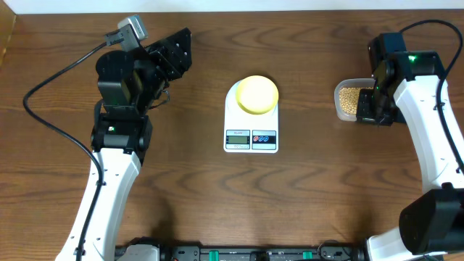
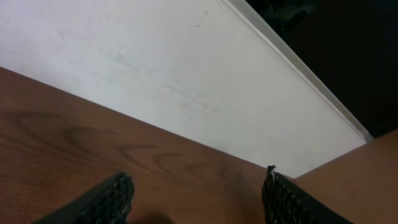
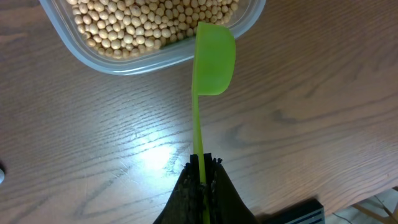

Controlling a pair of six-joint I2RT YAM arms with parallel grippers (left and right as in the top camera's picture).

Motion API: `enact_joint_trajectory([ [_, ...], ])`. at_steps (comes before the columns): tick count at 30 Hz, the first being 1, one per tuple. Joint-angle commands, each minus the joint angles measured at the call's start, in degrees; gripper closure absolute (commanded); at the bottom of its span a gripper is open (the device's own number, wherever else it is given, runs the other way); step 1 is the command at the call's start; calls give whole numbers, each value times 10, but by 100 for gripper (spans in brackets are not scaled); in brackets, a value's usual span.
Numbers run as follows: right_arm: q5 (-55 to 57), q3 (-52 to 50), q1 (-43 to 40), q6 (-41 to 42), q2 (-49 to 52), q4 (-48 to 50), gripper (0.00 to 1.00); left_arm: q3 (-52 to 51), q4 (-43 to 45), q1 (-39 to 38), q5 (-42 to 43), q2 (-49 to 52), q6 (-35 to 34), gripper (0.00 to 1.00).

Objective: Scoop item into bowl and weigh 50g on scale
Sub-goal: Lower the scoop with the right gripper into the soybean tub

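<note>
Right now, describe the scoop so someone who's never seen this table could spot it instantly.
Start at the white scale mid-table, then look toward the right arm for the clear tub of tan beans. At the tub's rim is the scoop, its thin handle clamped in that arm's jaws: the only lime-green thing there.

Robot lab bench: wood-grain table (image 1: 217, 203), white panel (image 2: 155, 81), trailing cable (image 1: 26, 100).

A brown wood-grain table (image 1: 304, 203) meets a scuffed white panel (image 2: 155, 68) at its far edge, with soft glare on the wood.
</note>
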Motion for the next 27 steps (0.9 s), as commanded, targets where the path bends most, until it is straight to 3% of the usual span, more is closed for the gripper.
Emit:
enact_joint_trajectory([
  [1,11,-4,-2,6,5,1,99,2,2,1,-4,3,6,32],
  [27,39,-4,-9,-16,5,74,99,2,-4,1,-4,3,6,32],
])
